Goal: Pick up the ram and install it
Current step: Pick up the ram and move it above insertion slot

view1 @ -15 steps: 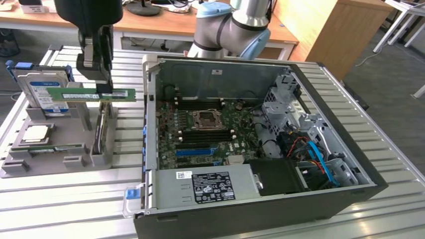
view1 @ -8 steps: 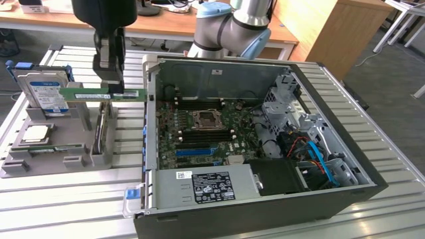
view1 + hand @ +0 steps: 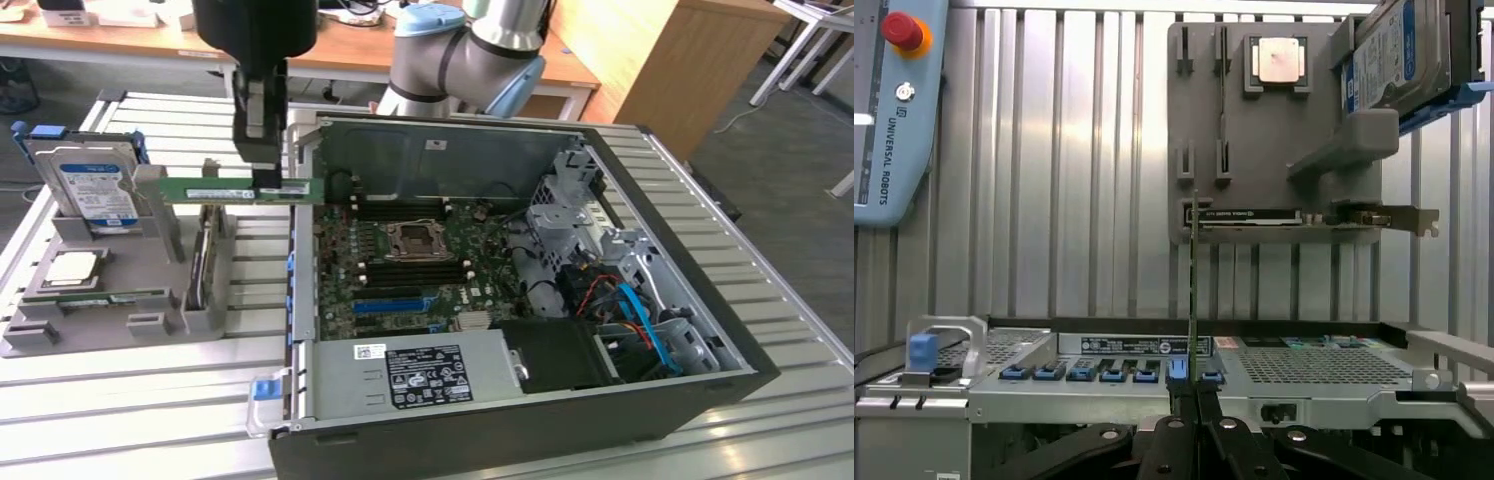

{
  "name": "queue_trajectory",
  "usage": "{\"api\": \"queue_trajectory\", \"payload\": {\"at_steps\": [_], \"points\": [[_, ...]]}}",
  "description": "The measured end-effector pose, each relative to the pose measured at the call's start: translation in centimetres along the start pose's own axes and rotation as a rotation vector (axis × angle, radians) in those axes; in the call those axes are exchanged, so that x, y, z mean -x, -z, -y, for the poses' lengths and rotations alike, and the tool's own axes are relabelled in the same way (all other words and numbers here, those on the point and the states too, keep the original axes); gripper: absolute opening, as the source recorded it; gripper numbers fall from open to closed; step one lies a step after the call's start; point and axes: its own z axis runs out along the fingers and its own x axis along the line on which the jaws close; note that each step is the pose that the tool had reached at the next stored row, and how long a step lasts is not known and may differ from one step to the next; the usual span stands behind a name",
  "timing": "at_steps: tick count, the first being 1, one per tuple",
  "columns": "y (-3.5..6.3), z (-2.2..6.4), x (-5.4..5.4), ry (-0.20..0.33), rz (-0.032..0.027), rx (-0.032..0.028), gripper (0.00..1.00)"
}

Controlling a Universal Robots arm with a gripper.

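Ram (image 3: 214, 190) is hanging level in my tightly closed jaws, which are pinching its end nearer the motherboard (image 3: 441, 262), toward the exterior view's right.

Green ram (image 3: 207, 190), grey parts holder (image 3: 80, 330), black computer case (image 3: 534, 435), ribbed silver table (image 3: 134, 400), red button (image 3: 901, 30)

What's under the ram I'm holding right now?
The ram, gripped by the fingers, hangs over the edge of the gray holder and the slatted table beside the computer case. The strip directly beneath its edge is hidden.
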Motion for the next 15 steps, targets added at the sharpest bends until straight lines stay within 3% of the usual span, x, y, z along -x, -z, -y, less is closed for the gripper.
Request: {"api": "queue_trajectory", "payload": {"at_steps": [15], "points": [[0.14, 4.77, 0.0, 0.002, -0.0001, 0.0001, 0.12]]}}
